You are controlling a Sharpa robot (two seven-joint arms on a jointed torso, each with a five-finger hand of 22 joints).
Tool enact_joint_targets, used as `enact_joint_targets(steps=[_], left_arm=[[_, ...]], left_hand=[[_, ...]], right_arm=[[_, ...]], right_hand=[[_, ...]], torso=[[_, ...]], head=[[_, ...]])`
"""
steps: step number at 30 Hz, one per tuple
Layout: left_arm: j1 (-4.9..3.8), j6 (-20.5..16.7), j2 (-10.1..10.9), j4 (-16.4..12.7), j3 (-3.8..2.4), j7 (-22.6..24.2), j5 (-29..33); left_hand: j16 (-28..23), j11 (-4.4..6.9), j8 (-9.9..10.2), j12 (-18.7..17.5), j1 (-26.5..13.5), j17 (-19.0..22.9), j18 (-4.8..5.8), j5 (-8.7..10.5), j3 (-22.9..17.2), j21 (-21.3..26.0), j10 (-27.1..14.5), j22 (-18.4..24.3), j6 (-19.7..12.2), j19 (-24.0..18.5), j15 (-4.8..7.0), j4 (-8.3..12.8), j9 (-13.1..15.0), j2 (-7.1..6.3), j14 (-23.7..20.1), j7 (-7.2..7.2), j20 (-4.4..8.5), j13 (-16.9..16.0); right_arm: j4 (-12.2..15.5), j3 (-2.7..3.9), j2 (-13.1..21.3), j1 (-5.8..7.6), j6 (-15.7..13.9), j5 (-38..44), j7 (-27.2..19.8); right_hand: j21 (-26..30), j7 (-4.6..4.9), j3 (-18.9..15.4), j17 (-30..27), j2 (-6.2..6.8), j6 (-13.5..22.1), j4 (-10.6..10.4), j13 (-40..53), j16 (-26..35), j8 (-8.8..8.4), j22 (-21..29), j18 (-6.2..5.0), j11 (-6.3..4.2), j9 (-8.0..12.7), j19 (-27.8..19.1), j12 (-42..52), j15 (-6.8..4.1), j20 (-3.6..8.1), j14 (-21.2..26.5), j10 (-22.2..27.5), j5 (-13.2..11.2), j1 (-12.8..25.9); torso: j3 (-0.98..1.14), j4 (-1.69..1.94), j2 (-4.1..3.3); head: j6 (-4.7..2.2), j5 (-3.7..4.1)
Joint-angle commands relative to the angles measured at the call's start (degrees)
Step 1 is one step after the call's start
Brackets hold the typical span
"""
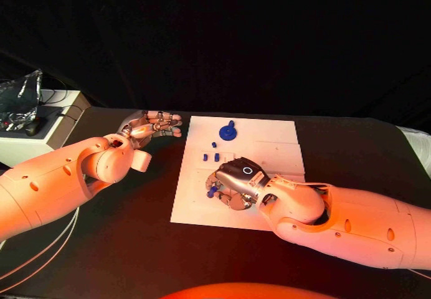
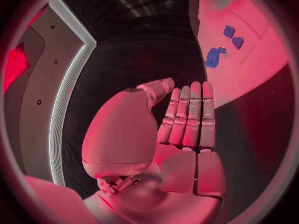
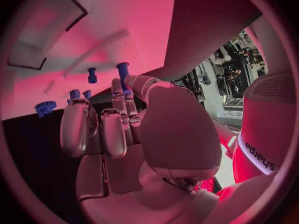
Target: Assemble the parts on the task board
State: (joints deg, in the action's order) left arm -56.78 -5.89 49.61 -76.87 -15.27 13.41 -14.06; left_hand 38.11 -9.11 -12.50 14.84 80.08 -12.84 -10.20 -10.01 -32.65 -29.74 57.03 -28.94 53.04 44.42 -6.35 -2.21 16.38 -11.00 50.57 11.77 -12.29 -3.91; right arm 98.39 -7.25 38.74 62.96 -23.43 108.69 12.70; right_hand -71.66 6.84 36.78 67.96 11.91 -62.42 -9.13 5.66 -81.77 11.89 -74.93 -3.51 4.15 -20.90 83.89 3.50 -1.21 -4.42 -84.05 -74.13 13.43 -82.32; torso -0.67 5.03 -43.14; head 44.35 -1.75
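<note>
The task board (image 1: 269,140) was white, set on a black table (image 1: 359,143). The parts were blue: a round-headed one (image 1: 228,131) at the board's twelve o'clock and small pegs (image 1: 211,156) toward nine o'clock. Both hands, the left hand (image 1: 151,126) and the right hand (image 1: 236,180), were silver on white arms. At the table's ten o'clock stood a pale box (image 1: 40,134).

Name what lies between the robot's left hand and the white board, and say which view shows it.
Only bare black table lies between the left hand and the white board. The head view shows this.
</note>
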Motion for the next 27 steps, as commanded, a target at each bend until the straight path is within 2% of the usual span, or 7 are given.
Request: enact_joint_targets(steps=[1, 15, 20, 22, 23, 27], left_arm=[[-0.02, 0.81, -0.02, -0.19, -0.04, 0.35, 0.30], [-0.02, 0.78, 0.09, -0.31, -0.04, 0.29, 0.30], [-0.02, 0.83, 0.11, -0.32, -0.04, 0.23, 0.30], [-0.02, 0.86, 0.12, -0.32, -0.04, 0.19, 0.30], [-0.02, 0.87, 0.12, -0.32, -0.04, 0.17, 0.30], [-0.02, 0.94, 0.12, -0.32, -0.04, 0.10, 0.30]], left_hand=[[-0.27, 0.10, -0.27, 0.05, -0.09, 0.08, 0.12, 0.01, -0.08, 0.20, 0.20, 0.09, -0.07, -0.15, -0.05, 0.26, -0.05, 0.32, -0.06, 0.08, -0.17, 0.02], [-0.27, 0.10, -0.27, 0.05, -0.09, 0.08, 0.12, 0.01, -0.08, 0.20, 0.20, 0.09, -0.07, -0.15, -0.05, 0.26, -0.05, 0.32, -0.06, 0.08, -0.17, 0.02], [-0.27, 0.10, -0.27, 0.05, -0.09, 0.08, 0.12, 0.01, -0.08, 0.20, 0.20, 0.09, -0.07, -0.15, -0.05, 0.26, -0.05, 0.32, -0.06, 0.08, -0.17, 0.02], [-0.38, 0.08, -0.32, 0.04, -0.12, 0.08, 0.11, 0.01, -0.08, 0.32, 0.19, 0.12, -0.11, -0.12, -0.06, 0.27, -0.11, 0.39, -0.04, 0.10, -0.19, 0.02], [-0.38, 0.08, -0.32, 0.04, -0.12, 0.08, 0.11, 0.01, -0.08, 0.32, 0.19, 0.12, -0.11, -0.12, -0.06, 0.27, -0.11, 0.39, -0.04, 0.10, -0.19, 0.02], [-0.38, 0.08, -0.32, 0.04, -0.12, 0.08, 0.11, 0.01, -0.08, 0.32, 0.19, 0.12, -0.11, -0.12, -0.06, 0.27, -0.11, 0.39, -0.04, 0.10, -0.19, 0.02]], right_arm=[[-0.16, 0.00, 0.00, -0.04, 1.47, 1.13, 0.24], [-0.95, -0.10, -0.75, -0.04, 3.37, 1.14, -0.40], [-1.17, -0.17, -1.00, -0.04, 2.84, 1.01, -0.87], [-1.19, -0.19, -1.05, -0.04, 2.27, 0.93, -1.11], [-1.18, -0.20, -1.08, -0.04, 1.86, 0.94, -1.25], [-1.12, -0.24, -1.13, -0.04, 0.73, 0.96, -1.59]], right_hand=[[0.01, 0.07, 0.92, 0.00, -0.48, -0.31, 0.88, 0.11, -0.34, 0.36, -9.96, 0.29, -1.19, -4.34, 2.13, 0.21, -0.35, 0.36, -1.89, -1.60, 0.22, 0.14], [0.52, 0.19, 0.92, -0.07, -0.25, 0.15, 1.37, -0.03, -0.32, 0.46, -9.87, 0.21, -1.04, -4.72, 1.98, 0.05, -0.22, 0.28, -1.84, -1.06, -0.19, 1.09], [1.11, 0.70, -0.33, -0.25, 0.88, 1.75, 1.72, -0.58, -0.28, -0.02, -9.80, 0.16, -0.42, -4.97, 1.80, -0.01, 0.29, -0.11, -1.76, 0.92, 0.13, 3.50], [1.35, 0.77, -1.29, -0.35, 1.73, 2.80, 1.28, -0.80, -0.27, -0.65, -9.76, 0.13, -0.23, -4.78, 1.75, 0.02, 0.51, -0.31, -1.72, 1.68, -0.74, 4.99], [1.78, 0.63, -2.10, -0.60, 2.46, 4.00, 0.86, -1.10, -0.19, -1.44, -9.66, 0.05, -0.13, -4.46, 1.65, -0.02, 0.64, -0.46, -1.65, 2.85, -2.77, 6.05], [2.94, 0.27, -3.14, -1.16, 3.48, 5.75, 0.49, -1.53, 0.03, -2.64, -9.35, -0.15, 0.11, -3.90, 1.43, -0.02, 0.79, -0.66, -1.49, 5.09, -5.03, 6.83]], torso=[[0.00, 0.02, -0.01], [0.01, 0.02, -0.01], [-0.01, 0.00, 0.02], [-0.02, -0.01, 0.01], [-0.02, -0.01, 0.01], [0.00, -0.01, 0.02]], head=[[0.06, -0.03], [0.27, -0.10], [0.29, -0.12], [0.31, -0.14], [0.31, -0.14], [0.31, -0.16]])
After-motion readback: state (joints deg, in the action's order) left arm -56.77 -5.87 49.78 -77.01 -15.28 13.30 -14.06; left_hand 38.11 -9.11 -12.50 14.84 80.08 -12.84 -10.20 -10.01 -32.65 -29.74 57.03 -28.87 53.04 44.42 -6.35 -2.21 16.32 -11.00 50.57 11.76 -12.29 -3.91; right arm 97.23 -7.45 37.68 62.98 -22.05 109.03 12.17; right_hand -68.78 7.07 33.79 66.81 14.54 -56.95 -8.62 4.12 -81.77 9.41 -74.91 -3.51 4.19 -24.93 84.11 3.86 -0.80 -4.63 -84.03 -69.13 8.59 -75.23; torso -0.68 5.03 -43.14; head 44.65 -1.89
